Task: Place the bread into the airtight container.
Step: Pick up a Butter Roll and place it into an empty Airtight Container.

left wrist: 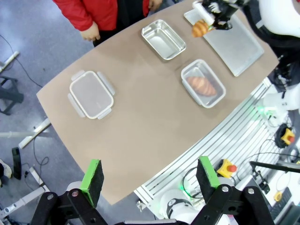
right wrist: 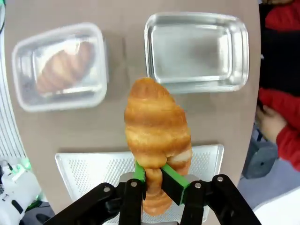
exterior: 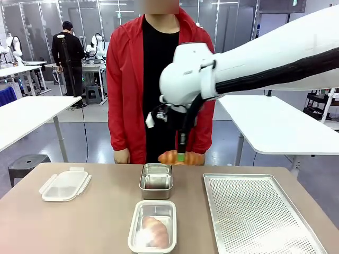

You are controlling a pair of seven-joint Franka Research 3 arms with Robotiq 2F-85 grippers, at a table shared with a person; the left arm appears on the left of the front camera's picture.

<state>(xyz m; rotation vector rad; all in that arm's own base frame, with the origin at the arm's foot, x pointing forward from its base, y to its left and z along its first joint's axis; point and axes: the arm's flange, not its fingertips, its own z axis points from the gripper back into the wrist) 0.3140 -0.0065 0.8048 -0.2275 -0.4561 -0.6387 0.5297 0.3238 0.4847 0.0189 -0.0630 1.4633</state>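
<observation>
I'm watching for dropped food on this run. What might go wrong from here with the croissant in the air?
The right gripper pinches the croissant near the middle, both ends sticking out: it may tear or slip. It hangs beside the empty steel container, not over it, so an early release could hit the table.

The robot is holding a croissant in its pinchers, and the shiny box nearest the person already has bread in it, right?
Not quite. The shiny box nearest the person is empty, as the right wrist view shows; the bread lies in the other box. The right gripper is indeed holding a croissant.
</observation>
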